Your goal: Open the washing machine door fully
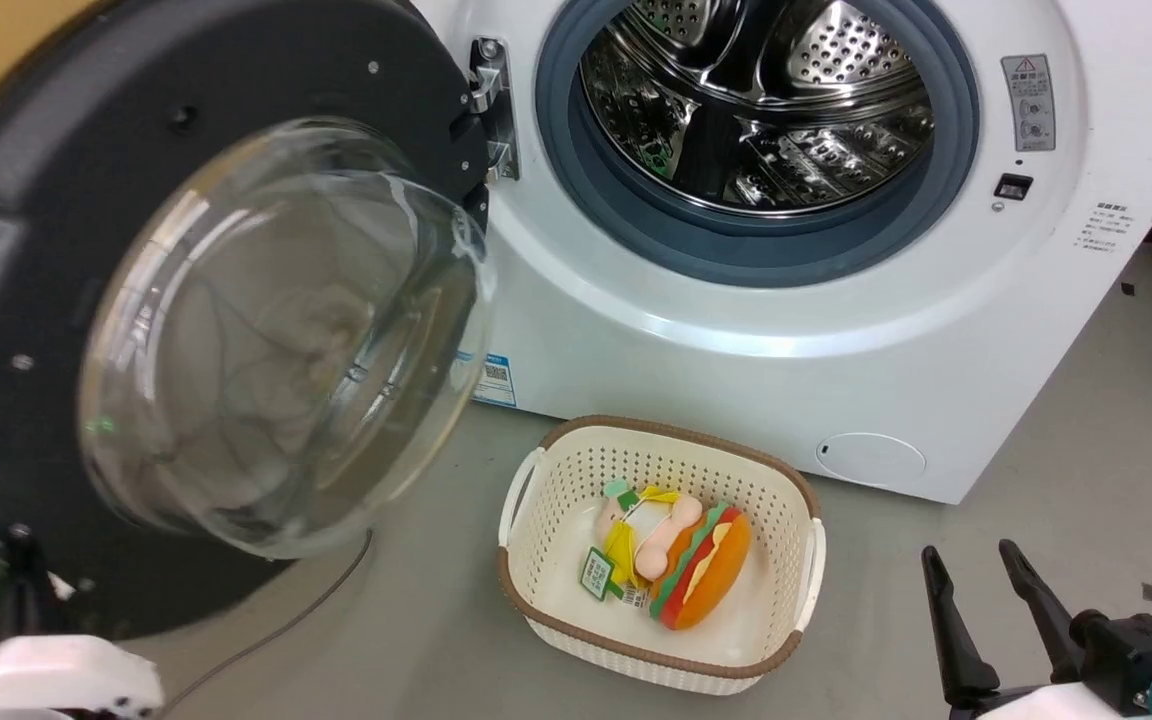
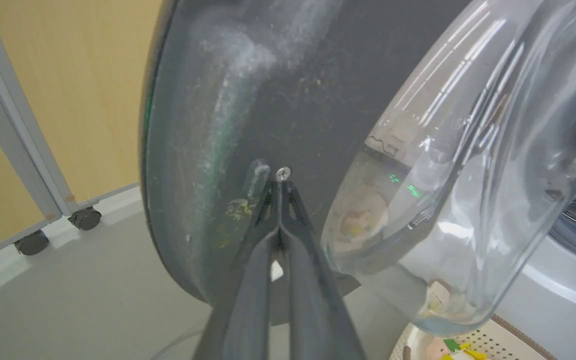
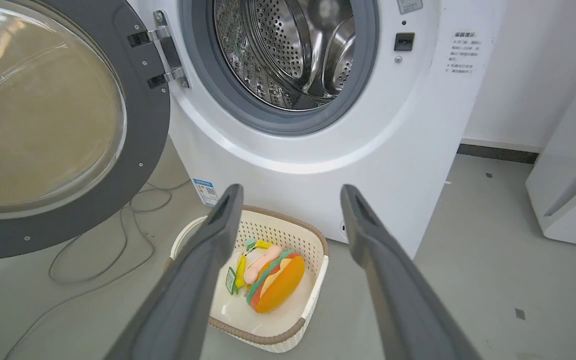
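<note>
The washing machine door [image 2: 278, 75] stands swung out, its black inner face right at the tips of the left fingers [image 2: 248, 295], which are pressed together. The right fingers [image 3: 218, 235] gape apart, well away from it. The door looks heavy, stiff-hinged and slippery (the glass bowl seems fragile), so pushing on the black rim is probably best.
</note>
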### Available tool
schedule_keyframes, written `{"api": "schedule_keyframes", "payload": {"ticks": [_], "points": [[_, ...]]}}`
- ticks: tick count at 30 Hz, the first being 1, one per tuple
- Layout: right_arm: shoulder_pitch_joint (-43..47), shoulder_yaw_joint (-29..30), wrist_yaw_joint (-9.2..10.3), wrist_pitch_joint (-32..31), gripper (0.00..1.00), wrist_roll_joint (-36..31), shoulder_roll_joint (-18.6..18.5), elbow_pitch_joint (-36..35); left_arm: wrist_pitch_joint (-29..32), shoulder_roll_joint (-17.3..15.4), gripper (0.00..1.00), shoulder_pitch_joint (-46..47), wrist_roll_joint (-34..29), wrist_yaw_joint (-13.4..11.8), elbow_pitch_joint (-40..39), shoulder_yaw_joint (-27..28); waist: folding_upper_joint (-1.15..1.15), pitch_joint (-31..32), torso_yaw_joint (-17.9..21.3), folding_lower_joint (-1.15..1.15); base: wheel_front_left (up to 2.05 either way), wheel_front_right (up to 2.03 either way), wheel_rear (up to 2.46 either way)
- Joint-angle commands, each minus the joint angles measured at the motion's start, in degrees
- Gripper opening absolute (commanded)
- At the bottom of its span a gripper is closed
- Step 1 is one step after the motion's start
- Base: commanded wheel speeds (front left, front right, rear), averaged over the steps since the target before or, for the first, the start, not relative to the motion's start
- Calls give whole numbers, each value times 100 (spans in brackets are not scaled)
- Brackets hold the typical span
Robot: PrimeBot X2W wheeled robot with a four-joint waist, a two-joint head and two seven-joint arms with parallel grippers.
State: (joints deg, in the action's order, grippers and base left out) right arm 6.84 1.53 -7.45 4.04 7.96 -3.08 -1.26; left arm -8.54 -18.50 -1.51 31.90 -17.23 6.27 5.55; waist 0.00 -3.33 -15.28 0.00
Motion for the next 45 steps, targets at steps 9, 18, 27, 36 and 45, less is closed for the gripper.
{"api": "schedule_keyframes", "payload": {"ticks": [9,18,27,36,45], "points": [[-149,-10,-3,-27,100,-56,20,6,-474,-448,0,875,-72,357,1634,201,0,-69,94,0,0,0,0],[-139,-30,-3,14,100,-8,20,101,-638,-407,0,990,-314,564,2158,282,0,-5,173,0,0,0,0],[-47,-22,-3,56,100,32,20,161,-644,99,44,29,-710,497,1034,407,0,152,192,0,0,0,0],[22,-10,-3,12,100,-46,20,154,-540,490,100,-844,-1090,384,-31,-148,0,294,188,0,0,0,0],[35,-62,-3,-38,100,-255,20,63,-305,600,100,-942,-1697,379,-654,-1009,0,373,455,0,0,0,0]]}}
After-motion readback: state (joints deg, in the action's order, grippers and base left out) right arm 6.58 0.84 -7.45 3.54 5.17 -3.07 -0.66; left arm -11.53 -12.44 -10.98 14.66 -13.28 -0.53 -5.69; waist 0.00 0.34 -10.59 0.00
